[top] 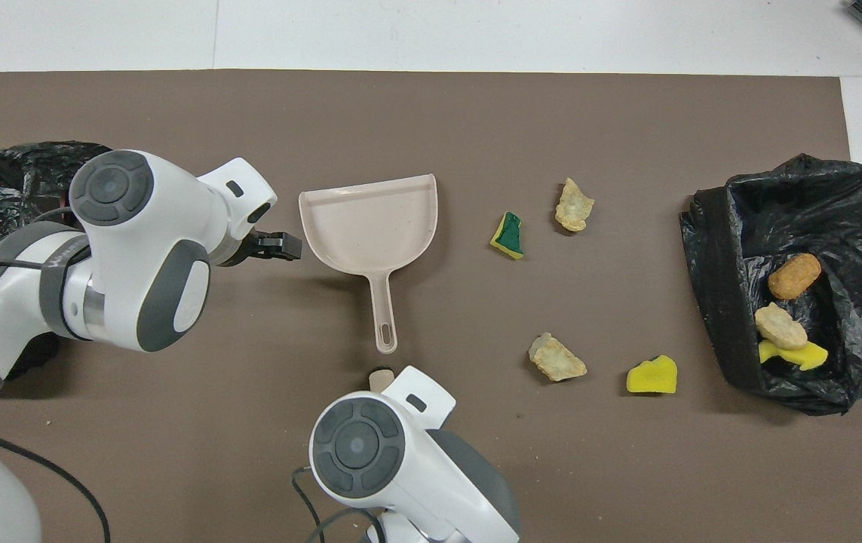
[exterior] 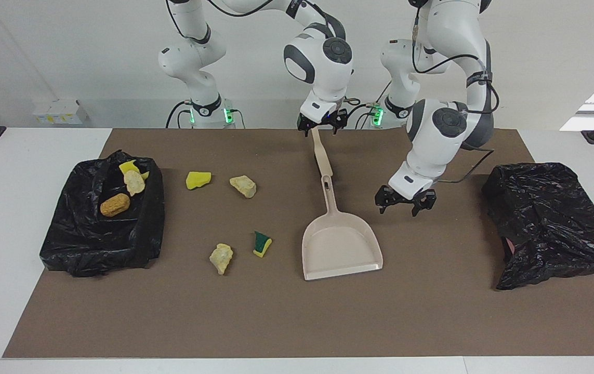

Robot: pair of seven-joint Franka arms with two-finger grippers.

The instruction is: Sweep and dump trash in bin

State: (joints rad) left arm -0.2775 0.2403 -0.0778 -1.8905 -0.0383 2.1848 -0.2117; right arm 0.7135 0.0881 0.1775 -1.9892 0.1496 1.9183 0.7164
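Four scraps of the trash lie loose on the brown mat (exterior: pixel 432 322), toward my right arm's end of the table: a yellow sponge chunk (exterior: pixel 198 179) and a pale stone-like lump (exterior: pixel 243 186) nearer to me, a second pale lump (exterior: pixel 221 257) and a green-and-yellow sponge wedge (exterior: pixel 262 243) farther out, those two just beside each other. Three more scraps sit inside the open black bin bag (exterior: pixel 83 244) at that same end: an orange-brown bread-like lump (exterior: pixel 115 204), a pale lump (exterior: pixel 134 182) and a yellow sponge piece (exterior: pixel 129 167), the last two touching.

The beige dustpan (exterior: pixel 341 249) lies flat on the mat near the middle, its open mouth pointing away from me and its handle toward me. Nearer to me than the handle's end lies a thin beige stick (exterior: pixel 321 155), in line with the handle.

My right gripper (exterior: pixel 321 124) hangs over the near end of that stick, jaws spread, holding nothing; I cannot tell whether it touches the stick.

My left gripper (exterior: pixel 405 202) hangs low over bare mat beside the dustpan's handle, on the side toward my left arm's end of the table, jaws spread and empty, apart from the pan.

A second, crumpled black bag (exterior: pixel 546 223) lies at my left arm's end of the table.
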